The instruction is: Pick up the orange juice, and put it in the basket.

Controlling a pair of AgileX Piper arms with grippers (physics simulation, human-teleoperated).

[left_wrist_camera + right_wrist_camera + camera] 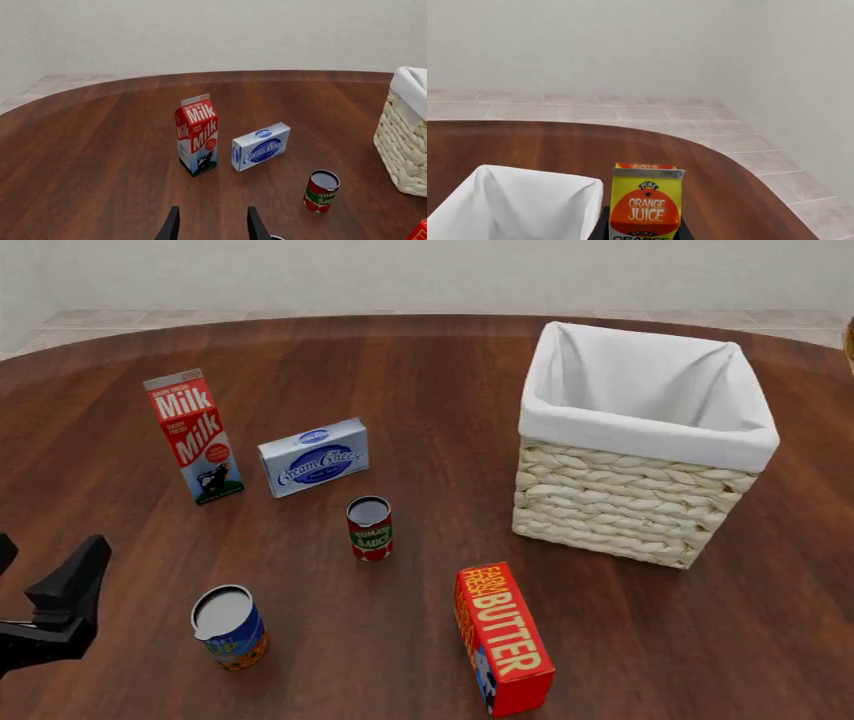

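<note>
The orange juice (647,205), a yellow carton with an orange label, fills the bottom of the right wrist view. My right gripper (644,235) is shut on it, with dark fingers showing at either side of its base. It hangs above the table beside a corner of the basket's white liner (527,205). In the front view the basket (627,510) stands at the right of the table, its inside bare; the right gripper is outside that picture. My left gripper (60,600) hovers low at the left edge, open and holding nothing (212,227).
A milk carton (195,436) and a blue-white cream cheese box (315,457) stand at the left. A tomato sauce can (370,528), a second can (228,627) and a butter box (505,650) sit nearer the front. The basket's wall (403,150) shows in the left wrist view.
</note>
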